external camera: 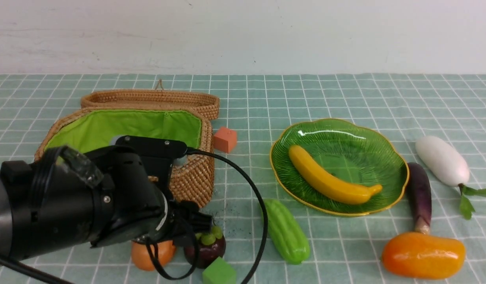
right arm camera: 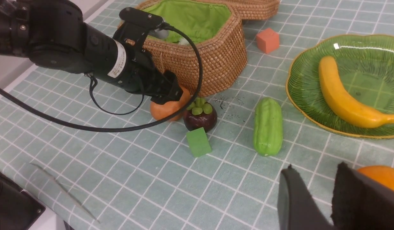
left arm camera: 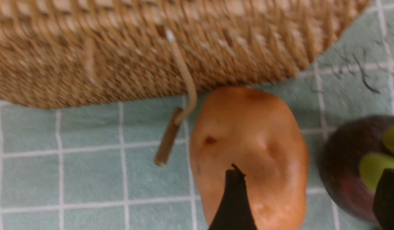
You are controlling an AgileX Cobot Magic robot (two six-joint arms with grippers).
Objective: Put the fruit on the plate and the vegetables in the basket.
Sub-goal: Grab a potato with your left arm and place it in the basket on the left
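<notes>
Your left arm (external camera: 69,205) reaches low in front of the basket (external camera: 191,177), whose lid (external camera: 148,98) lies folded back behind it. The left jaws stand wide apart and clamp nothing. In the left wrist view one of the fingers (left arm camera: 233,198) lies across the potato (left arm camera: 248,134) and the other across the mangosteen (left arm camera: 343,159).

Those two sit side by side on the surface (external camera: 345,90), with the potato right against the basket's near wall. A green cube (external camera: 218,272) sits just in front of the mangosteen. An orange-red cube (external camera: 225,139) sits beside the basket's right wall.

The banana (external camera: 329,181) lies on the plate (external camera: 345,132). The gourd (external camera: 286,230) lies on the surface between basket and plate, on the side nearer you. To the plate's right, the eggplant (external camera: 419,193) lies just beside the rim, its stem end close to the mango (external camera: 423,255). The radish (external camera: 442,159) lies further right.

You see the right jaws only in the right wrist view. They are a little apart, with only cloth showing between the fingers (right arm camera: 296,201). The mango is just beside them, not held.
</notes>
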